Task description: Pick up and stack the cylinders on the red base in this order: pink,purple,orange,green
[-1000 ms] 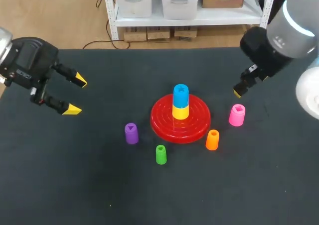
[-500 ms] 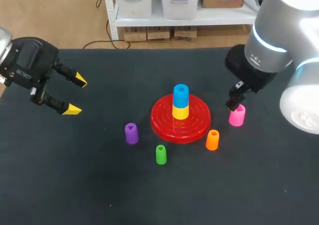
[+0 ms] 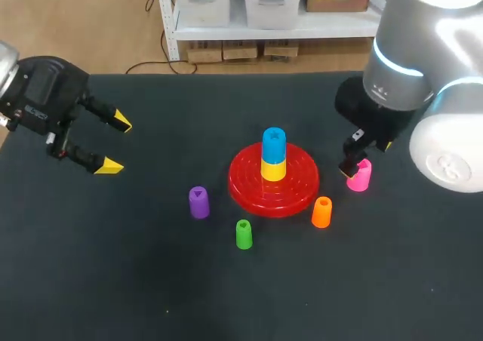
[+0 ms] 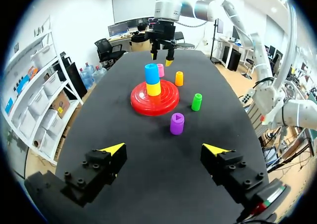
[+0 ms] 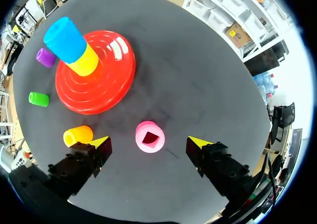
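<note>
Tabletop (image 3: 151,281), dark and wide, carried all the toys. Over its far right part stood the right arm (image 3: 407,69), its big silver body bent down toward the toys. The left arm (image 3: 41,99) hung at the opposite side, well away from all of them. The right gripper (image 5: 149,141) had its fingers spread wide. The pink cylinder (image 5: 150,136) stood upright on the table between the two yellow tips, with a gap on either side, so neither finger touched it. The left gripper (image 3: 117,144) was likewise spread open and held nothing; the whole group of pieces lay well ahead of it. The red base (image 3: 294,190) sat just beside the right gripper, toward the middle of the table. On its centre a yellow cylinder (image 3: 273,169) stood with a blue cylinder (image 3: 273,143) stacked on top. The orange cylinder (image 3: 321,212) stood near the right gripper, close against the base's rim. The purple cylinder (image 3: 198,202) was the piece nearest the left gripper. The green cylinder (image 3: 243,235) stood between the purple and the orange ones, just off the base. All three of these small pieces stood upright on the table, apart from each other.
</note>
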Tool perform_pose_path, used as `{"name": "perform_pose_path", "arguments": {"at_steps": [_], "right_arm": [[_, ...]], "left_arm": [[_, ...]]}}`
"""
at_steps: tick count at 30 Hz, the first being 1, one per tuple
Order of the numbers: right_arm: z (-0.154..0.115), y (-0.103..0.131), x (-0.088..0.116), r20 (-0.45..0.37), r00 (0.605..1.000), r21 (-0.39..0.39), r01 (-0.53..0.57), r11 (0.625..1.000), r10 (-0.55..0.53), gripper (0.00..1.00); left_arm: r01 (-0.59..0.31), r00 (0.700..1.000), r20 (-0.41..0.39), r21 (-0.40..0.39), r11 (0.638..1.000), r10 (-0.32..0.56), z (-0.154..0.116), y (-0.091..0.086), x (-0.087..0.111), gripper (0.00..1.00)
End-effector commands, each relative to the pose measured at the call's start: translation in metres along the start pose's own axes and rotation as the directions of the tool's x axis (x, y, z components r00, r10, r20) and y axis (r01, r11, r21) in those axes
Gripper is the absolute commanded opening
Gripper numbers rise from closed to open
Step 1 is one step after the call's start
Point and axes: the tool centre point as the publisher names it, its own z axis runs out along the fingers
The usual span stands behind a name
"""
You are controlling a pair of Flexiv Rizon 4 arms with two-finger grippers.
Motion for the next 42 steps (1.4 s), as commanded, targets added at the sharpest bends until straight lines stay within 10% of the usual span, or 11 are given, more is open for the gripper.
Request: {"name": "perform_pose_path", "arguments": {"at_steps": [1, 42], "right_arm": [[0.005, 0.003, -0.001, -0.009, 1.0, -0.005, 0.004, 1.0, -0.004, 1.0], [0.029, 0.001, 0.003, -0.045, 0.997, -0.032, -0.063, 0.997, 0.062, 1.0]], "left_arm": [[-0.001, 1.0, 0.001, -0.001, 1.0, 0.001, 0.0, 0.0, 0.001, 1.0], [-0.001, 1.0, 0.001, -0.001, 1.0, 0.001, 0.0, 0.0, 0.001, 1.0]]}}
